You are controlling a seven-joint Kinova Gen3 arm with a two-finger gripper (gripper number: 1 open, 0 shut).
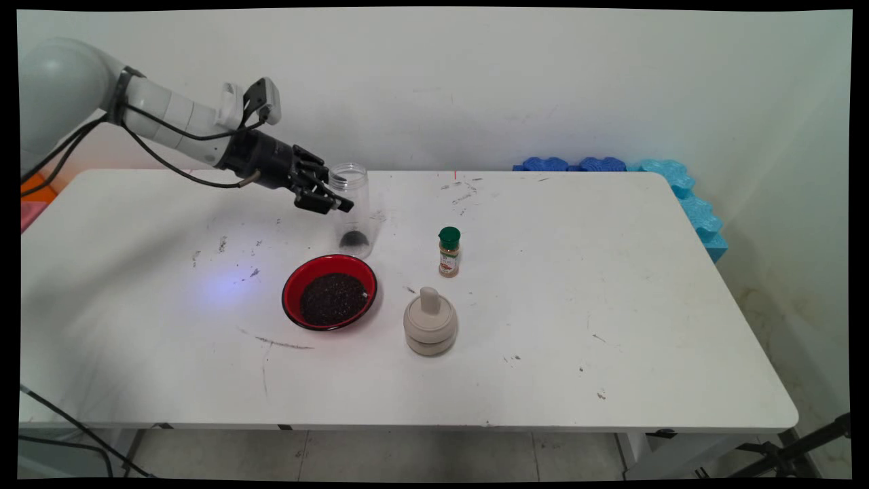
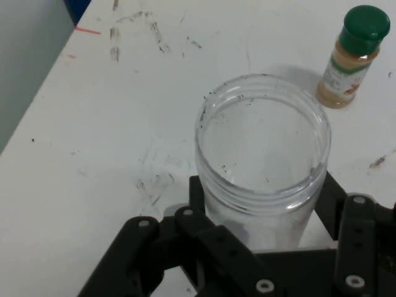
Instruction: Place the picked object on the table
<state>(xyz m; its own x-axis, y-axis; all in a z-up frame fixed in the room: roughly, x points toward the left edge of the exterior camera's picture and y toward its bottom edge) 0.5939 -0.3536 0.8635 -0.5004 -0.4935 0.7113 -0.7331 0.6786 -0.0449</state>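
A clear plastic jar [image 1: 356, 216] stands upright on the white table [image 1: 611, 305], lidless, with a small dark remnant at its bottom. My gripper [image 1: 333, 193] reaches in from the left and is shut on the jar's upper part. In the hand view the jar [image 2: 263, 139] fills the space between the fingers [image 2: 331, 198], which press against both of its sides. Just in front of the jar sits a red bowl [image 1: 329, 292] filled with dark seeds.
A small spice bottle [image 1: 449, 252] with a green cap stands right of the jar, and it shows in the hand view as the spice bottle [image 2: 352, 55]. A beige lidded pot [image 1: 430, 330] sits near the bowl. Blue foam blocks [image 1: 679, 190] line the far right edge.
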